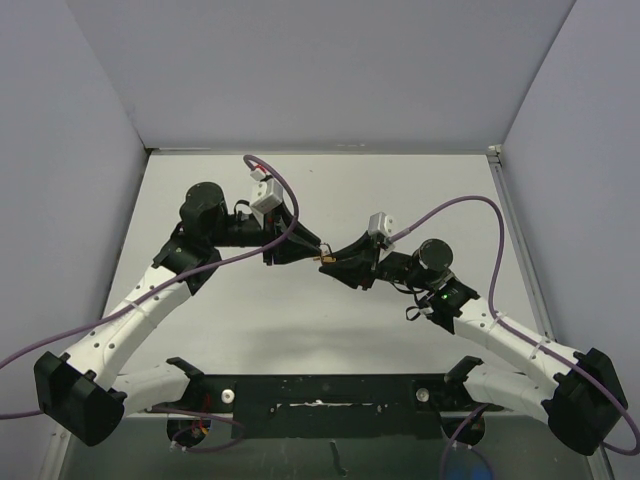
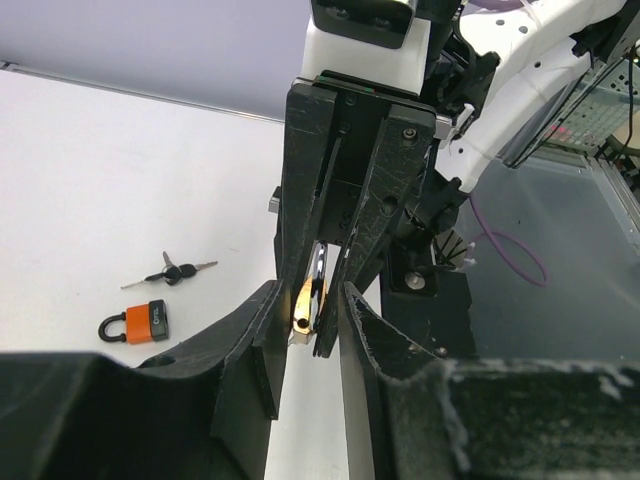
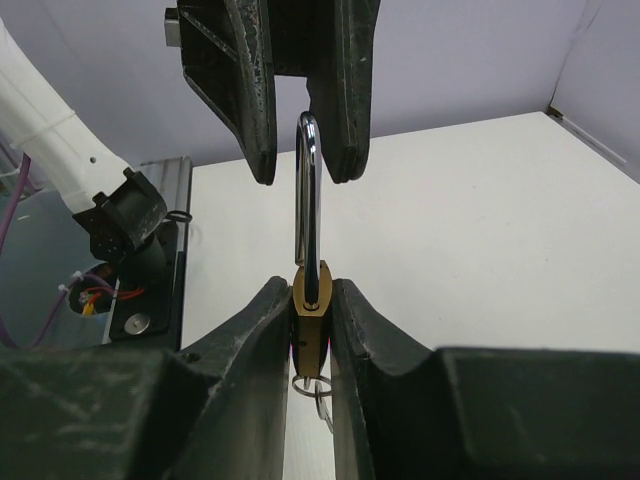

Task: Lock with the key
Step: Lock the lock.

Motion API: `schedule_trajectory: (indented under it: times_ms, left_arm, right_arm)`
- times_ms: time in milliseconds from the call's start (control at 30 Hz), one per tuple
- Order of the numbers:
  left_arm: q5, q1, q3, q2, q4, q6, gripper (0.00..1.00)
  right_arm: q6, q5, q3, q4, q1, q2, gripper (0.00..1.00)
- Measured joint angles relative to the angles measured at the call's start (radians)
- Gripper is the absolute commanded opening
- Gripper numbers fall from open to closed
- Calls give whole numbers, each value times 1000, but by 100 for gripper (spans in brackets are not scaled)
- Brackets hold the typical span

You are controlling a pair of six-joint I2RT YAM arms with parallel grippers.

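A brass padlock point(image 3: 312, 325) is held in the air, my right gripper point(image 3: 308, 288) shut on its body. Its chrome shackle point(image 3: 308, 190) points up toward my left gripper point(image 2: 308, 292). The left gripper's fingers point(image 3: 255, 100) flank the shackle's top with a small gap on each side, so it stands narrowly open. A key ring with a key point(image 3: 318, 390) hangs from the padlock's underside. In the top view both grippers meet above mid-table at the padlock point(image 1: 327, 258).
An orange padlock point(image 2: 147, 322) and a small bunch of keys point(image 2: 170, 272) lie on the white table point(image 2: 90, 180). The black base frame point(image 1: 320, 395) runs along the near edge. Purple cables point(image 1: 460, 208) loop over both arms.
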Motion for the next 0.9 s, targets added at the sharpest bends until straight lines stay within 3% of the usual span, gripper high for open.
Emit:
schedule_trajectory:
  times_ms: [167, 300, 900]
  left_arm:
    - [6, 0, -6, 0, 30, -19, 16]
    - [9, 0, -11, 0, 43, -29, 0]
    - [37, 2, -32, 0, 116, -71, 0]
  right_arm:
    - [2, 2, 0, 0, 0, 0, 0]
    - [6, 7, 0, 0, 0, 0, 0]
    - [51, -52, -6, 46, 0, 9, 0]
